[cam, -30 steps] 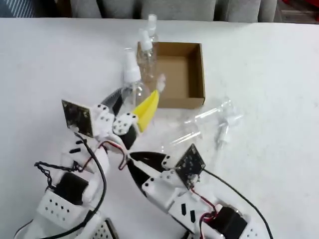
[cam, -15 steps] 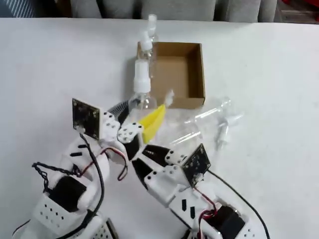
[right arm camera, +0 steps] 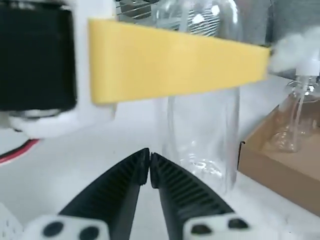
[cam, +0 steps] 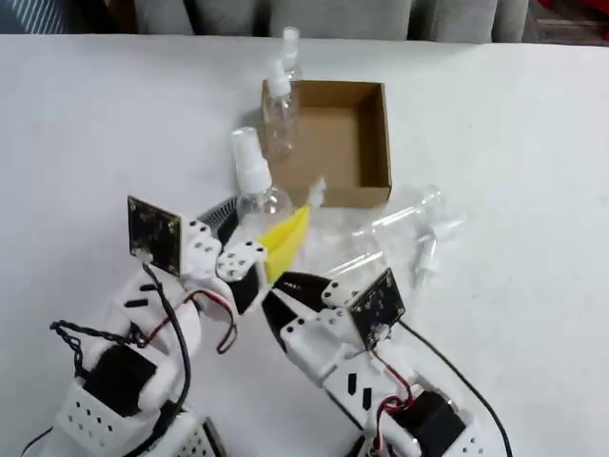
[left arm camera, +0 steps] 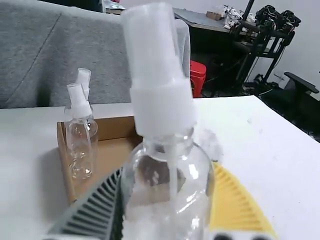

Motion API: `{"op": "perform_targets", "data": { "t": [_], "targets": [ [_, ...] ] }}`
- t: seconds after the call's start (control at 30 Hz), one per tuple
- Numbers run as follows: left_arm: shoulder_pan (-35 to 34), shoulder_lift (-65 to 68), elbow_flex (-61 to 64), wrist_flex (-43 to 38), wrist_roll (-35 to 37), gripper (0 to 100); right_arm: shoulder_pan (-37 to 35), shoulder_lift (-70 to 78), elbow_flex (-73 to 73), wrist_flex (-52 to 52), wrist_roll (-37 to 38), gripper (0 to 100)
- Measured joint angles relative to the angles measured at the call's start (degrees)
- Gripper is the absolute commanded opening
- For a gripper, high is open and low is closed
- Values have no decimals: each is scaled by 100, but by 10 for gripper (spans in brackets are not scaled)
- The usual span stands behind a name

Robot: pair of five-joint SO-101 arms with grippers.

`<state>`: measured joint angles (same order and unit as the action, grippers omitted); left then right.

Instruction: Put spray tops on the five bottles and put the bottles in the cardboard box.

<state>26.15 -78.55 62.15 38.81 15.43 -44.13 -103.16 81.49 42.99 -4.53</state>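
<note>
We see a white surface point(cam: 533, 143) with an open cardboard box point(cam: 333, 143) near its middle. Just in front of the box, the left hand point(cam: 265, 209) grips an upright clear bottle point(cam: 259, 195) between its grey and yellow fingers, and a white spray top point(cam: 249, 157) sits on that bottle. The right hand point(right arm camera: 149, 156) is just beside it, fingers pressed together, holding nothing. A capped bottle point(left arm camera: 80, 140) stands inside the box against a wall, with a second capped bottle point(cam: 290, 52) just behind. Uncapped bottles point(cam: 404, 211) and loose spray tops point(cam: 428, 248) lie beside the box.
</note>
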Motion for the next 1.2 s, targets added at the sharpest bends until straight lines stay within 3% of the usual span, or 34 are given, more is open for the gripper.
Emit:
{"op": "perform_targets", "data": {
  "t": [0.5,0.73,0.93,1.2],
  "targets": [
    [-9,-9,18,-9,0,21,264,0,79,149,9,15],
    [-563,-18,888,-1670,0,21,914,35,255,466,0,15],
    [-888,62,958,-2523,-105,21,1653,70,818,431,0,15],
    [-923,2040,914,-4255,-765,21,2892,62,1477,-9,-9,15]
  ]
}}
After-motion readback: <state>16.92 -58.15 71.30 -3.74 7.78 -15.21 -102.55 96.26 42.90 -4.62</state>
